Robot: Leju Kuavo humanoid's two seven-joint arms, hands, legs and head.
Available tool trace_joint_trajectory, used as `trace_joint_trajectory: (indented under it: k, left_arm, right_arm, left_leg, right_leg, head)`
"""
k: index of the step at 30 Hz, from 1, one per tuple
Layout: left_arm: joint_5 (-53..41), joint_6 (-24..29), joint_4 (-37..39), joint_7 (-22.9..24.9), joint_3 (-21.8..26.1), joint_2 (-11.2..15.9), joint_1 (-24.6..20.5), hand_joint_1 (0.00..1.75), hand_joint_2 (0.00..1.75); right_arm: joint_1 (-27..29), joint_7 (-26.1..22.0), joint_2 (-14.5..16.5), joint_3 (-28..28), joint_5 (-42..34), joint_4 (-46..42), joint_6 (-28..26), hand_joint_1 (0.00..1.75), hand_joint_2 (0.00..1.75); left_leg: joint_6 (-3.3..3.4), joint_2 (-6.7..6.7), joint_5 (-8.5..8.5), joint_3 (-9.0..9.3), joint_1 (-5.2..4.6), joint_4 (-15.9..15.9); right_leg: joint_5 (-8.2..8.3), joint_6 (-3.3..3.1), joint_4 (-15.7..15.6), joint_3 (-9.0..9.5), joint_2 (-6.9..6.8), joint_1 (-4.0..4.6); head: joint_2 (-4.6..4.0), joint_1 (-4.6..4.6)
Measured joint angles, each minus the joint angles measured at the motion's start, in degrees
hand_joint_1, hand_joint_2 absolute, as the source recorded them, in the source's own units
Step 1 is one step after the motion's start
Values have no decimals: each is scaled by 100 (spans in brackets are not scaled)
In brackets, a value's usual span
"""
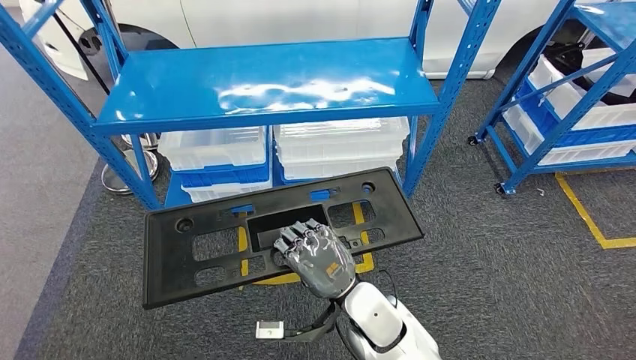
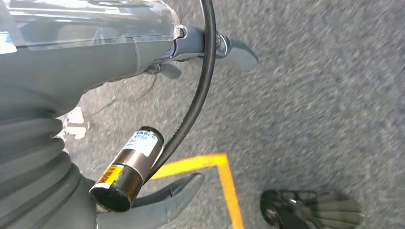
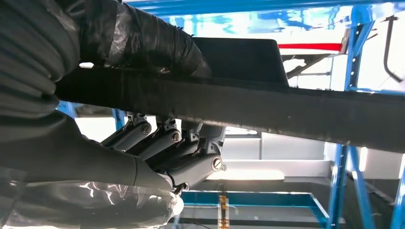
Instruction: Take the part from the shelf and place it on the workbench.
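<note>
Nearest the camera in the head view, the robot's silver right arm is reaching forward and its right hand point(image 1: 313, 255) is gripping the part point(image 1: 202, 255), a wide flat black plastic panel pierced by rectangular cut-outs, with two small slots near its far edge showing blue behind. The hand is lying on top of the panel near the middle of its near edge, fingers pointing toward the shelf; in the right wrist view the right hand point(image 3: 162, 148) is clamping the panel's dark edge point(image 3: 267, 107) between the taped thumb on one face and the curled fingers point(image 3: 143, 136) on the other. The part is being held in the air over the grey carpet point(image 1: 487, 285), just in front of the shelf and tilted a little, with yellow floor tape point(image 1: 592, 221) showing through its openings. The left hand point(image 2: 157, 202) is hanging over the carpet beside a yellow tape corner point(image 2: 222, 164), its fingers loosely apart and holding nothing. Beyond the part, the blue shelf point(image 1: 270, 79) is standing with its top board bare and glossy, and clear plastic bins point(image 1: 341, 142) are stacked under that board. A second blue rack point(image 1: 570, 97) with white bins is standing at the right. Farthest back, a white car body point(image 1: 300, 19) is sitting behind the shelf.
</note>
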Motion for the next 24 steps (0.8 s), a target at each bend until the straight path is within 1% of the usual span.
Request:
trace_joint_trajectory:
  k: [1,2,3,4,5,6,7,8,9,10,11,12,13,14,15,16,17,18,19,20,21,22,23,24]
  left_arm:
    - [-16,2,0,2,1,1,3,0,175]
    - [-32,2,-1,3,2,1,3,0,175]
    - [-46,2,-1,2,4,3,2,0,175]
    - [-57,2,-2,1,9,5,1,0,175]
    - [-60,3,-4,-1,17,8,0,0,175]
    - [-63,4,-7,-3,26,10,-3,0,175]
    - [-64,4,-10,-5,34,11,-10,0,175]
    - [-66,6,-13,-7,39,11,-18,0,175]
    - [-66,8,-14,-8,42,11,-25,0,175]
    - [-66,10,-15,-10,45,11,-27,0,175]
    - [-66,13,-15,-11,48,11,-27,0,175]
    - [-66,14,-15,-13,53,10,-23,0,175]
    - [-66,14,-15,-13,60,8,-22,0,175]
    - [-66,13,-16,-12,67,7,-22,0,175]
    - [-66,13,-16,-11,74,7,-22,0,175]
    - [-66,14,-17,-10,79,7,-24,0,175]
    - [-66,15,-17,-8,83,9,-24,0,175]
    - [-66,17,-17,-6,86,9,-22,0,175]
    - [-66,18,-17,0,88,9,-19,0,175]
    - [-67,19,-17,5,91,9,-17,0,175]
    - [-70,19,-17,10,93,9,-15,0,175]
    - [-75,19,-17,16,94,8,-16,0,175]
    - [-84,19,-17,19,95,4,-16,0,175]
    - [-97,19,-17,20,96,-1,-17,0,175]
  right_arm:
    - [4,0,4,0,-2,3,4,166,175]
    - [8,0,4,0,-3,7,10,166,175]
    - [13,-1,4,0,-5,12,19,166,175]
    - [19,-1,4,0,-9,17,27,166,175]
    - [24,-1,4,0,-13,20,33,166,175]
    - [27,-1,5,0,-15,20,37,166,175]
    - [30,0,8,0,-17,19,38,166,175]
    - [30,0,11,-1,-18,17,38,166,175]
    - [32,1,15,-1,-19,15,38,166,175]
    - [33,1,18,-2,-21,14,39,166,175]
    - [33,1,20,-3,-22,14,40,166,175]
    - [35,0,21,-3,-24,15,42,166,175]
    - [36,-1,21,-4,-26,16,46,166,175]
    - [38,-1,20,-7,-28,17,50,166,175]
    - [41,-1,19,-8,-31,19,54,166,175]
    - [42,-1,17,-10,-33,20,57,166,175]
    - [43,-1,17,-11,-36,22,58,166,175]
    - [44,-1,17,-11,-37,26,59,166,175]
    - [46,-1,17,-11,-38,32,59,166,175]
    - [47,-2,17,-11,-39,39,60,166,175]
    - [48,-2,17,-11,-39,45,61,166,175]
    - [46,-4,18,-11,-40,49,61,166,175]
    - [40,-6,20,-11,-40,50,63,166,175]
    - [33,-12,25,-12,-43,49,65,166,175]
  left_leg:
    - [-15,-1,-299,-78,2,360]
    - [-34,0,-492,-136,4,726]
    - [-52,0,-537,-148,6,1010]
    - [-66,0,-430,-78,9,1117]
    - [-74,0,-254,82,12,1033]
    - [-78,0,-116,339,18,757]
    - [-78,-1,-91,617,18,396]
    - [-72,-5,-160,881,8,24]
    - [-44,-14,-268,1063,-5,-248]
    - [-12,-23,-350,1132,-22,-392]
    - [33,-31,-365,1147,-38,-450]
    - [89,-34,-332,1110,-36,-451]
    - [136,-22,-279,1064,-29,-460]
    - [192,-9,-213,1014,-19,-467]
    - [241,6,-139,952,-6,-479]
    - [276,20,-66,874,-3,-479]
    - [297,23,7,786,-4,-475]
    - [302,26,78,694,-6,-469]
    - [297,27,147,597,-7,-460]
    - [288,28,213,502,-8,-451]
    - [273,29,276,412,-8,-444]
    - [257,28,335,336,-8,-438]
    - [234,25,391,275,-12,-433]
    - [206,23,440,236,-15,-431]
  right_leg:
    - [69,-21,5,-94,0,3]
    - [132,-25,26,-191,-4,9]
    - [192,-22,58,-297,-10,13]
    - [245,-13,100,-408,-14,12]
    - [291,2,152,-521,-16,8]
    - [332,25,217,-628,-16,2]
    - [362,50,280,-719,-15,0]
    - [384,75,339,-787,-14,2]
    - [404,101,383,-825,-15,8]
    - [431,126,402,-844,-18,14]
    - [472,153,404,-850,-22,13]
    - [521,188,391,-856,-24,16]
    - [526,223,392,-873,-15,8]
    - [429,255,446,-910,-4,0]
    - [215,287,595,-970,8,-7]
    - [-89,312,855,-1046,18,-22]
    - [-395,333,1201,-1127,20,-27]
    - [-605,349,1560,-1188,20,-33]
    - [-671,359,1836,-1201,21,-38]
    - [-597,360,1954,-1135,21,-43]
    - [-443,347,1863,-963,21,-45]
    - [-298,322,1584,-694,23,-44]
    - [-256,283,1164,-354,26,-33]
    - [-301,246,716,-35,29,-17]
  head:
    - [0,-2]
    - [0,-4]
    - [0,-4]
    - [0,-5]
    - [0,-5]
    - [0,-6]
    - [0,-7]
    - [0,-7]
    - [0,-4]
    - [0,-1]
    - [0,2]
    - [0,7]
    - [0,6]
    - [0,8]
    - [0,9]
    - [0,9]
    - [0,11]
    - [0,10]
    - [0,11]
    - [0,10]
    - [0,10]
    - [0,10]
    - [0,10]
    - [0,8]
